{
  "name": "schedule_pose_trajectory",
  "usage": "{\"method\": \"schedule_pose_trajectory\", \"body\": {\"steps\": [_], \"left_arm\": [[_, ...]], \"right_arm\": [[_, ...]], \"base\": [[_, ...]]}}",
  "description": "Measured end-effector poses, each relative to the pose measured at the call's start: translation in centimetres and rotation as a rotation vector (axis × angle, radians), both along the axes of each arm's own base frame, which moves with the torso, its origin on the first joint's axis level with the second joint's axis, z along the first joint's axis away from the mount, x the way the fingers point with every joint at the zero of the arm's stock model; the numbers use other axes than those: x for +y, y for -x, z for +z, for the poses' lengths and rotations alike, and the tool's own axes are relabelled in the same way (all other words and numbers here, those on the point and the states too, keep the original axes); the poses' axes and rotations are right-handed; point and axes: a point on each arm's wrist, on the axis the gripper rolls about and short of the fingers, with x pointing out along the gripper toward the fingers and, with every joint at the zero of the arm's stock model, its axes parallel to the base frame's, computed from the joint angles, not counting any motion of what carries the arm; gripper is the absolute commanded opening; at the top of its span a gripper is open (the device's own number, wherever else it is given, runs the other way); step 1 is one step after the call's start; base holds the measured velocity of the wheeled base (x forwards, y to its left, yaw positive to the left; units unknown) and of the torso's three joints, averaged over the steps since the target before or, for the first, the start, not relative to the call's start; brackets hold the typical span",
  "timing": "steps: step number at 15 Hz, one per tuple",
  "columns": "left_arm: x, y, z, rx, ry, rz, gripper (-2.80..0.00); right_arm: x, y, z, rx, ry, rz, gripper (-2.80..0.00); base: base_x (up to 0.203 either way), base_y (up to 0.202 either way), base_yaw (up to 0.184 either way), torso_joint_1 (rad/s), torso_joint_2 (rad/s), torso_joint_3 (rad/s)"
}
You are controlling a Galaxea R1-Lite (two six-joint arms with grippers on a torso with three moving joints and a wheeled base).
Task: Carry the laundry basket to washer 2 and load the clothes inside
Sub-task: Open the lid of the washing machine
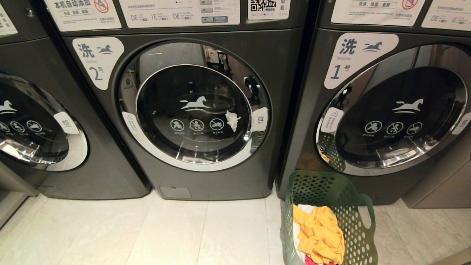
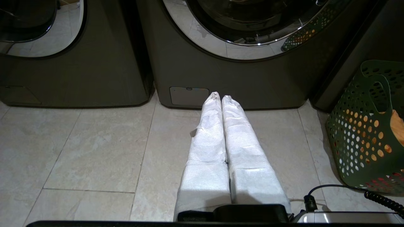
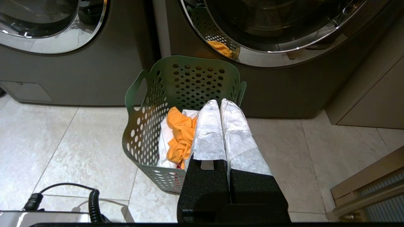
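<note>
While the dark green perforated plastic laundry basket (image 1: 331, 217) stands on the tiled floor in front of washer 1, just right of dark grey front-loading washer 2 (image 1: 191, 110), whose round door is shut, nothing looks loaded yet. Mustard-yellow, white and pink clothes (image 1: 320, 232) fill it. Left gripper (image 2: 221, 98) and right gripper (image 3: 220, 102) are pressed closed, empty.

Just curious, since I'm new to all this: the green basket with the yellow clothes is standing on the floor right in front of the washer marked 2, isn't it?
Not quite. The green basket with the yellow clothes does stand on the floor, but in front of the washer marked 1, near its left corner. The washer marked 2 is the next machine to the left. The head view shows both labels.
</note>
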Motion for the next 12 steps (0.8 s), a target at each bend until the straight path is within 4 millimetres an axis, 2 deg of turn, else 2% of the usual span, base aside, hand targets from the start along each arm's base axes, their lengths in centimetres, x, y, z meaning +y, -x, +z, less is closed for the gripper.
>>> {"method": "schedule_pose_trajectory", "body": {"steps": [12], "left_arm": [[0.0,0.0,0.0,0.001,-0.002,0.0,-2.8]], "right_arm": [[0.0,0.0,0.0,0.0,-0.001,0.001,-2.8]], "base": [[0.0,0.0,0.0,0.0,0.0,0.005]]}}
